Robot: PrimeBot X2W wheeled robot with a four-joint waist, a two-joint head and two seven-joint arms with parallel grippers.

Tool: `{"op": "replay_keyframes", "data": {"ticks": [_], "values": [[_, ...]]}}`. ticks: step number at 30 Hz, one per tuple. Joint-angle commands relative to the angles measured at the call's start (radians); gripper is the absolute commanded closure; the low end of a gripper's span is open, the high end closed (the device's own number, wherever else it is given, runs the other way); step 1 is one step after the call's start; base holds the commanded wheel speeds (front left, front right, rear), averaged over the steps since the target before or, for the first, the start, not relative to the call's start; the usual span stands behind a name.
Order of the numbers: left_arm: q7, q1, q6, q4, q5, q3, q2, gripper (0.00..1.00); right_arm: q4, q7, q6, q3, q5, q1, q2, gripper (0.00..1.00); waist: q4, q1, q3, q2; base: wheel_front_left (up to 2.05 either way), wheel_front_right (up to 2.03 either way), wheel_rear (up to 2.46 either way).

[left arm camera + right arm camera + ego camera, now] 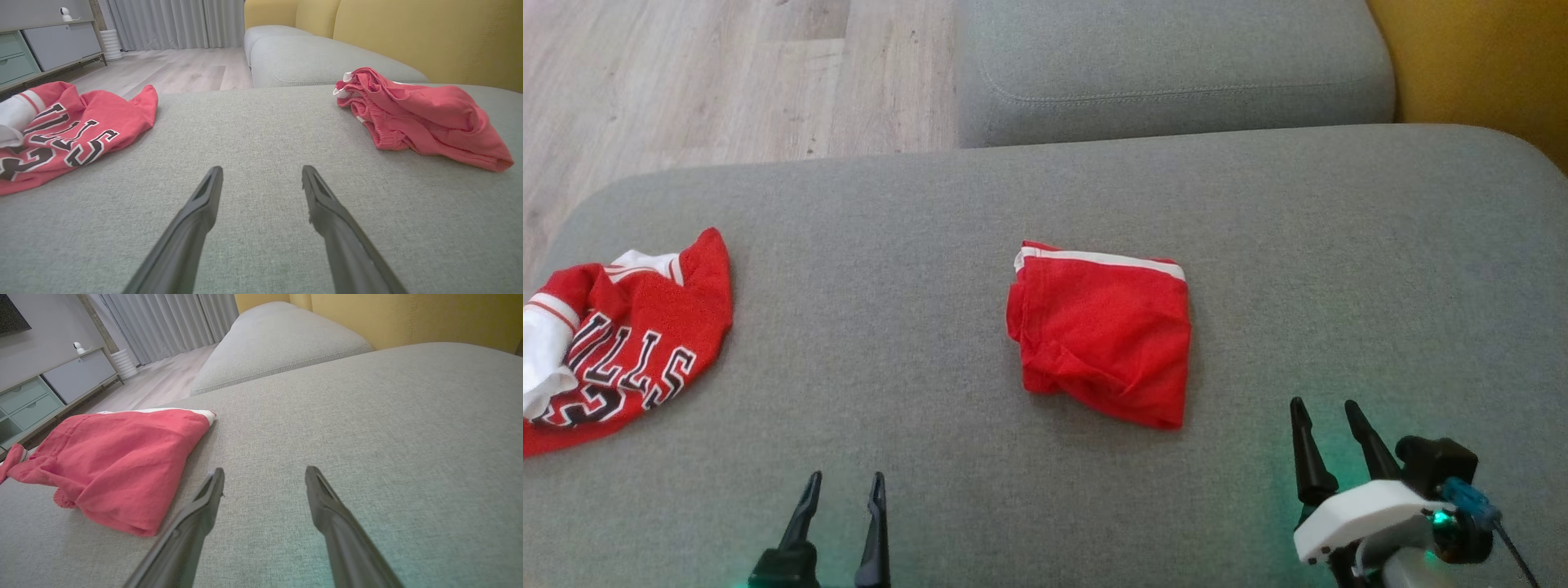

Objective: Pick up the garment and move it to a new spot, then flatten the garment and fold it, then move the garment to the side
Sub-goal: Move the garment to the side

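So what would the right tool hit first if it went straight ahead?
Probably just bare grey cushion; the folded red garment lies left of the right tool, off its line.

Broad grey woven-fabric sofa seat (1339, 286) up front, mustard-yellow upholstered backrest (408, 36) behind; beyond, pale wood-plank floor (184, 69), grey pleated floor-length curtains (175, 22), low cabinet with mint-green drawers (61, 388) against plain grey wall (49, 339)

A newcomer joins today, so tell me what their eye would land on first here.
First, the folded red garment with a white band, lying in the middle of the grey cushion. Next, the crumpled red jersey with black-and-white lettering at the cushion's left edge. Nearest the robot, the left hand and right hand stand open and empty.
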Motion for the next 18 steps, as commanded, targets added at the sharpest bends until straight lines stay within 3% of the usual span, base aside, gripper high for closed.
{"op": "replay_keyframes", "data": {"ticks": [1, 10, 18], "values": [[-0.008, -0.041, 0.002, -0.030, 0.001, 0.017, 0.004, 0.00, -0.034, -0.011, -0.001, 0.031, 0.005, -0.039, 0.000, 0.00, 0.001, 0.0000, 0.000, -0.0001, 0.00, 0.00, 0.00], [-0.008, -0.055, -0.007, -0.024, -0.001, 0.001, 0.004, 0.00, -0.024, -0.011, -0.001, 0.070, 0.039, -0.083, 0.000, 0.00, 0.025, 0.0000, 0.016, -0.0001, 0.00, 0.00, 0.00], [-0.008, -0.069, -0.021, -0.019, -0.026, -0.042, 0.004, 0.00, 0.048, -0.011, -0.001, 0.133, 0.051, -0.227, 0.000, 0.00, 0.096, 0.0000, 0.060, -0.0001, 0.00, 0.00, 0.00]]}}
